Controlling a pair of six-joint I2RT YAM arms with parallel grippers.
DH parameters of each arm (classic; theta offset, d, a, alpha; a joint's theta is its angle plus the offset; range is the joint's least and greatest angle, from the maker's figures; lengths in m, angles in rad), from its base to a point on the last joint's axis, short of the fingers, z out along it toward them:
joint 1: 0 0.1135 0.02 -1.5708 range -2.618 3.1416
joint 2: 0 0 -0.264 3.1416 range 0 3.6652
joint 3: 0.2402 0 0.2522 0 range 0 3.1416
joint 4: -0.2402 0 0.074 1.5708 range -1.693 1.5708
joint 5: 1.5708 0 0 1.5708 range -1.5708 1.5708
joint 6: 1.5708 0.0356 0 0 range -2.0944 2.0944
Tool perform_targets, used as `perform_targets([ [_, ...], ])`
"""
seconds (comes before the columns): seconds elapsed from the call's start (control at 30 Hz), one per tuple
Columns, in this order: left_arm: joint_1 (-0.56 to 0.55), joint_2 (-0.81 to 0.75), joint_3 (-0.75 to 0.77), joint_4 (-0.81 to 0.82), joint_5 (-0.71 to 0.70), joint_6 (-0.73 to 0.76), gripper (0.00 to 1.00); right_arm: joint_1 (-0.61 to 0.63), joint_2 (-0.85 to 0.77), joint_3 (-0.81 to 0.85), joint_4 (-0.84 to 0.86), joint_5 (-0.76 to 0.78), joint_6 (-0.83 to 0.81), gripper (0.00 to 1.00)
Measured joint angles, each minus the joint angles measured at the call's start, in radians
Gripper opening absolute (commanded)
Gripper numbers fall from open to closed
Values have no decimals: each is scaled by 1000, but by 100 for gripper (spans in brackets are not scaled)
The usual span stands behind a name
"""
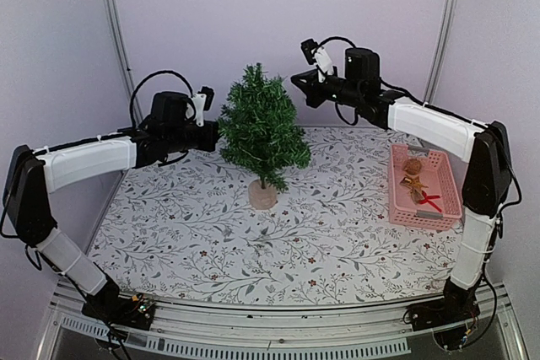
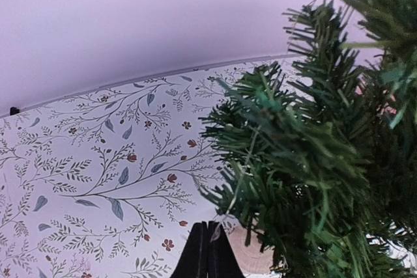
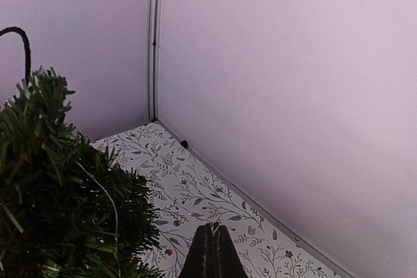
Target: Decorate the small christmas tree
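Shows the small christmas tree (image 1: 262,128) standing upright mid-table on its wooden disc base. Shows the left gripper (image 1: 214,134) pressed together on a thin pale string, just beside the left-hand branches. Shows the right gripper (image 1: 297,82) likewise pressed together on the string, raised near the treetop's right. Adds a pink basket (image 1: 456,201) of small ornaments at far right.

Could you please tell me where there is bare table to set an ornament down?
Free: the wide front strip of table between the small christmas tree and the near edge, plus the patch left of the tree. Crowded: the right edge, by the pink basket.
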Motion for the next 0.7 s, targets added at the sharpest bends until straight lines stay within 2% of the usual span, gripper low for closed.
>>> perform_targets([
  [0.7,0,26,31,-20,13,-2,0,-56,-43,-24,-227,-151,163,0],
])
